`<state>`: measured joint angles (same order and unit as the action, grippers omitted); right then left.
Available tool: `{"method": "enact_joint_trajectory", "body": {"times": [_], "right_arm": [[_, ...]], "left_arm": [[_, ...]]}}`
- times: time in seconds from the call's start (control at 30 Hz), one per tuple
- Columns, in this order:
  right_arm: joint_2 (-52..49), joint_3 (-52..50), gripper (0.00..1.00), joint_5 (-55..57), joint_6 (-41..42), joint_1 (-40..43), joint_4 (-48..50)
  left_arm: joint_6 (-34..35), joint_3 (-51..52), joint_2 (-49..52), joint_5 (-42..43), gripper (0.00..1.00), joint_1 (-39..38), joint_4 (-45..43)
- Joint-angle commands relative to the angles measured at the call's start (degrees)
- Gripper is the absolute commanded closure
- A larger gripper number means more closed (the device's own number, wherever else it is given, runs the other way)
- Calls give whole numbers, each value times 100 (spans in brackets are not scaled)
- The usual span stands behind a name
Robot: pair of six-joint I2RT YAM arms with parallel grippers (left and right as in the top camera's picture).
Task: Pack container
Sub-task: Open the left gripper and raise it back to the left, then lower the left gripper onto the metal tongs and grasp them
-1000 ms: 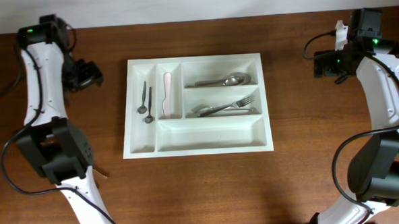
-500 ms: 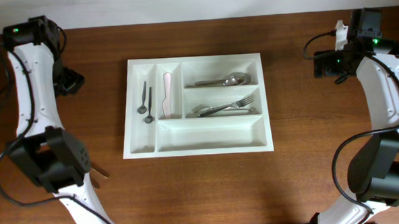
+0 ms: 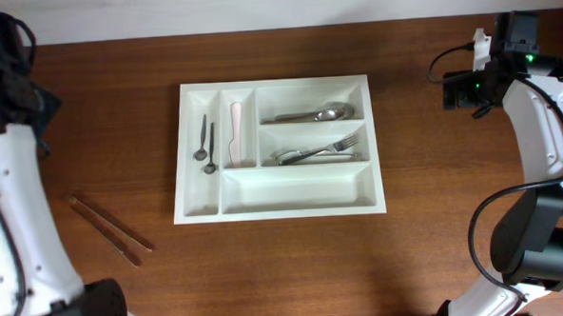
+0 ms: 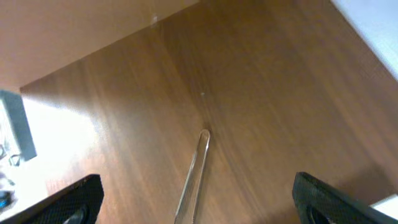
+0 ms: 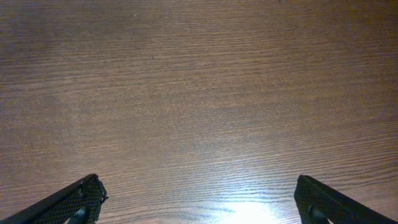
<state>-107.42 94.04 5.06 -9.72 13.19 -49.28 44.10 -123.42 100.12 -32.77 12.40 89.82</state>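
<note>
Entry, left pincer (image 4: 196, 186): mine, jaws spread wide, holding nothing. Over the last second its arm has swung from beside the upper-left corner of the container (image 3: 273, 83) out to the left edge of the table (image 3: 438, 246), and its camera now looks down on the tongs (image 4: 194, 171). Entry, tongs: one piece on bare wood, well left of the container, uncovered by that swing. Entry, container: mid-table, unmoved. Small dark spoons (image 3: 205, 140) and pink-handled knife (image 3: 235, 133) lie in the narrow bays, large spoons (image 3: 319, 112) and forks (image 3: 321, 151) in the upper two long bays, and the bottom long bay (image 3: 297, 189) is bare. Entry, right pincer (image 5: 196, 183): wide, empty, unmoved, far right. Assessment: the tongs appear to be the one item unpacked, and the bare bay is their likely place.
</note>
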Motion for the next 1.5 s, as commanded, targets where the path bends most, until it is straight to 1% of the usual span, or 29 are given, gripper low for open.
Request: {"method": "enact_joint_trajectory", "body": {"times": [0.0, 0.03, 0.17, 0.23, 0.27, 0.37, 0.43, 0.5, 0.57, 0.63, 0.7, 0.73, 0.8, 1.07, 1.13, 1.17, 1.2, 1.23, 1.27, 1.33, 1.37, 1.4, 1.43, 1.47], "right_arm": [[9, 68, 1, -9, -35, 0, 7], [9, 68, 1, -9, -37, 0, 9], [9, 68, 1, -9, -37, 0, 9], [9, 68, 1, -9, -37, 0, 9], [9, 68, 1, -9, -37, 0, 9], [9, 68, 1, -9, -37, 0, 9], [9, 68, 1, -9, -35, 0, 9], [9, 68, 2, -9, -37, 0, 9], [11, 68, 1, -9, -37, 0, 7], [9, 68, 1, -9, -37, 0, 9], [9, 68, 1, -9, -37, 0, 9], [9, 68, 1, -9, -35, 0, 9], [9, 68, 1, -9, -35, 0, 9], [9, 68, 1, -9, -37, 0, 9], [9, 68, 1, -9, -37, 0, 7], [9, 68, 1, -9, -37, 0, 7], [9, 68, 1, -9, -37, 0, 9], [9, 68, 1, -9, -37, 0, 7], [9, 68, 1, -9, -37, 0, 9], [11, 68, 1, -9, -37, 0, 9], [9, 68, 1, -9, -35, 0, 9], [9, 68, 1, -9, -37, 0, 9], [9, 68, 1, -9, -37, 0, 7], [9, 68, 1, -9, -37, 0, 9]], "left_arm": [[160, 1508, 208, -284, 1, -39, -671], [170, 2046, 205, -118, 1, -68, -960], [173, 3630, 149, 693, 1, -157, -2085], [306, 4616, 57, 1556, 1, -105, -2949], [522, 4857, 57, 1731, 1, -26, -3104], [1292, 5331, 57, 1958, 1, 306, -3171], [1484, 5519, 57, 2020, 1, 610, -3174], [1478, 5611, 57, 2057, 1, 946, -3104], [1325, 5611, 57, 2057, 1, 1169, -3040], [1259, 5613, 57, 2059, 5, 1307, -3001], [1213, 5630, 57, 2011, 5, 1329, -2979], [1080, 5670, 57, 1974, 4, 1327, -3032], [601, 5775, 57, 1978, 4, 1327, -3300], [-431, 6236, 57, 2026, 4, 1327, -4299], [-592, 6288, 57, 2085, 5, 1327, -4441], [-645, 6319, 57, 2109, 20, 1327, -4516], [-645, 6341, 57, 2124, 29, 1327, -4546], [-645, 6343, 57, 2122, 43, 1327, -4546], [-643, 6345, 57, 2124, 66, 1327, -4546], [-643, 6345, 57, 2122, 89, 1327, -4540], [-643, 6345, 57, 2124, 93, 1327, -4538], [-643, 6345, 57, 2122, 94, 1327, -4538], [-643, 6345, 57, 2122, 98, 1327, -4538], [-643, 6345, 57, 2120, 98, 1327, -4538]]}}
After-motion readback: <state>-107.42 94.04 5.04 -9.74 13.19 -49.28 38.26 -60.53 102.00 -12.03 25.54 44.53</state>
